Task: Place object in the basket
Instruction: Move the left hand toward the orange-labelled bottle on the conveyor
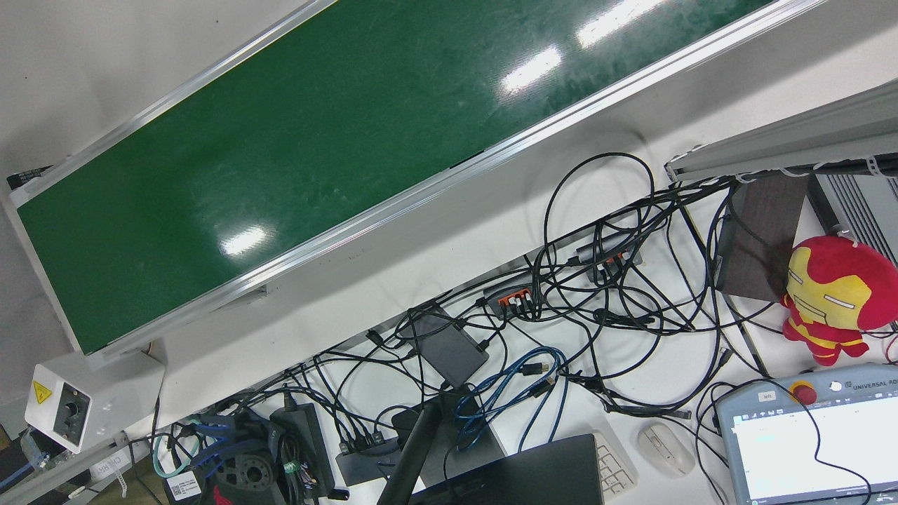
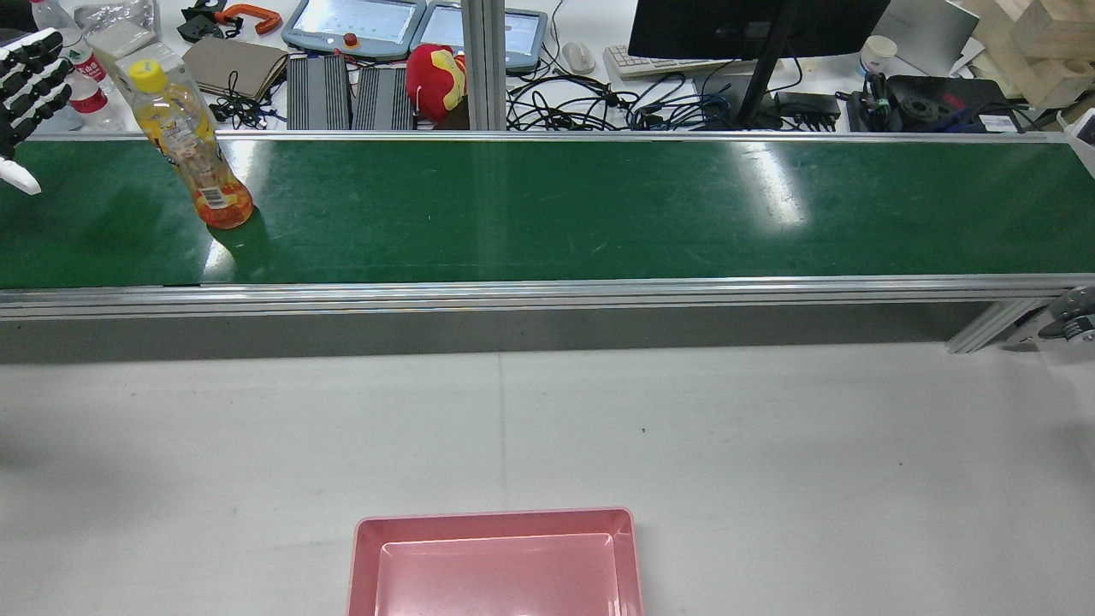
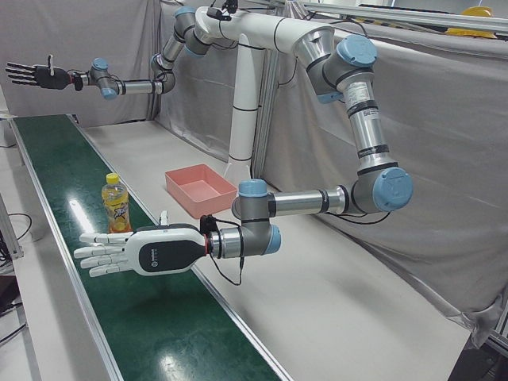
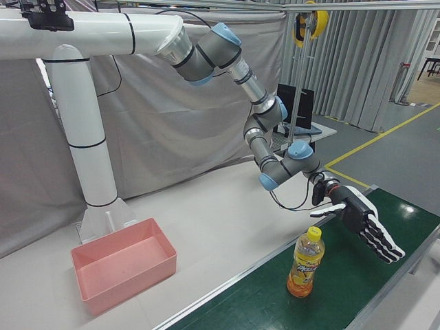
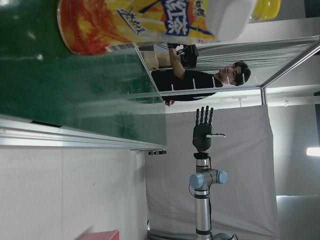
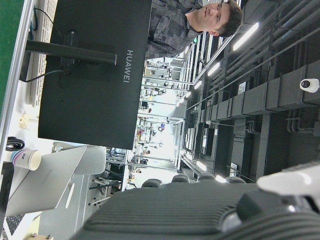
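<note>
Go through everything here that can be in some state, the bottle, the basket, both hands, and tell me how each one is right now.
Bottle: upright on the green belt, yellow cap on, held by nothing.
Pink basket: on the white table, nothing in it as far as the views show.
Left hand: open, fingers spread, beside the bottle and apart from it.
Right hand: open, fingers spread, raised at the belt's other end.
</note>
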